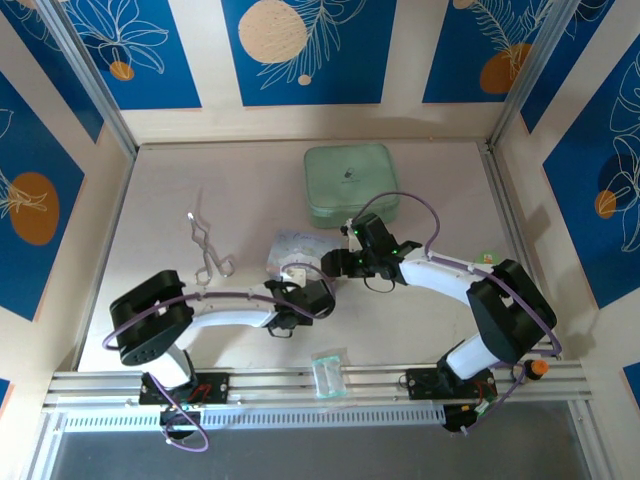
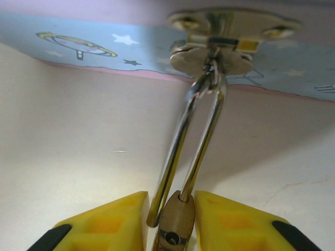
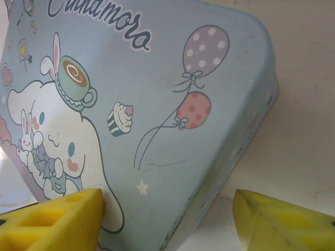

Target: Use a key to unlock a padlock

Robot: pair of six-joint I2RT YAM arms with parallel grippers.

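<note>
Left wrist view: the padlock sits at the bottom of the frame, its brass body pinched between the yellow fingers of the left end effector, which is closed on it. Its thin silver shackle runs up and away to the hasp on the side of the tin, still threaded through it, but one leg's end is free beside the body, so the lock is already open. Held this way, the body is pulled out from the tin and kept from swinging. The round hole in the body's top face is the empty shackle hole.

In the right wrist view, the right end effector is spread open with a corner of the printed tin between its fingers. The left finger sits against the lid and the right one is apart from the wall. It probably stands there to brace the tin against the pull on the lock.

From the top external view, both end effectors meet at the tin near the middle of the bench. A pale green case lies farther back, and a thin silver object lies to the left, well apart.
</note>
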